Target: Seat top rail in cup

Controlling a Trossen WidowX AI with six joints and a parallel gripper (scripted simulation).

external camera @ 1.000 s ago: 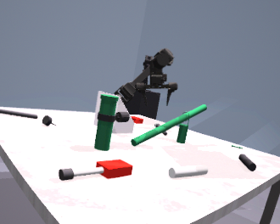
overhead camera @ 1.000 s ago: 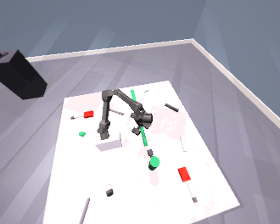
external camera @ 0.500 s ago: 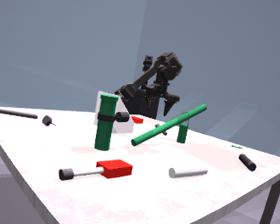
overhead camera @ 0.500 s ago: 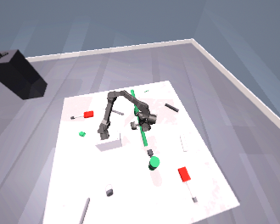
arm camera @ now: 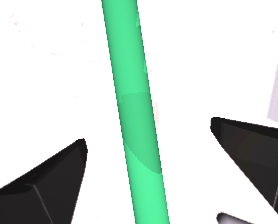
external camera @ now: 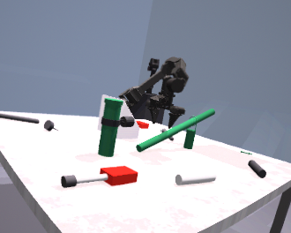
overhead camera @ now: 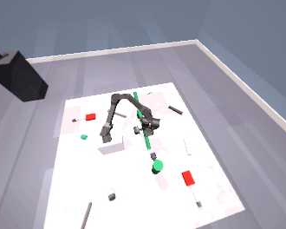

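Note:
The green rail [overhead camera: 147, 142] [external camera: 184, 126] [arm camera: 125, 50] passes through the loop cap [external camera: 194, 117] on the small green post [external camera: 190, 140]. Its near end looks lower than the rail-end cup [overhead camera: 153, 156] [external camera: 128, 121] and apart from it. The dark cup hangs on the brace band [external camera: 109, 123], high on the big green post [external camera: 107, 140], below the post cap [overhead camera: 158, 165] [external camera: 114, 101]. My gripper [overhead camera: 143, 131] [external camera: 162, 123] is open and empty above the rail. In the wrist view the rail runs between the spread fingers, with space on both sides.
A white block [overhead camera: 112, 147] stands by the arm's base. A red block with a rod [overhead camera: 188, 178] [external camera: 118, 175] and a white cylinder [external camera: 196, 179] lie on the near side in the exterior view. A dark rod [overhead camera: 175, 110] [external camera: 257, 169] lies near the table edge.

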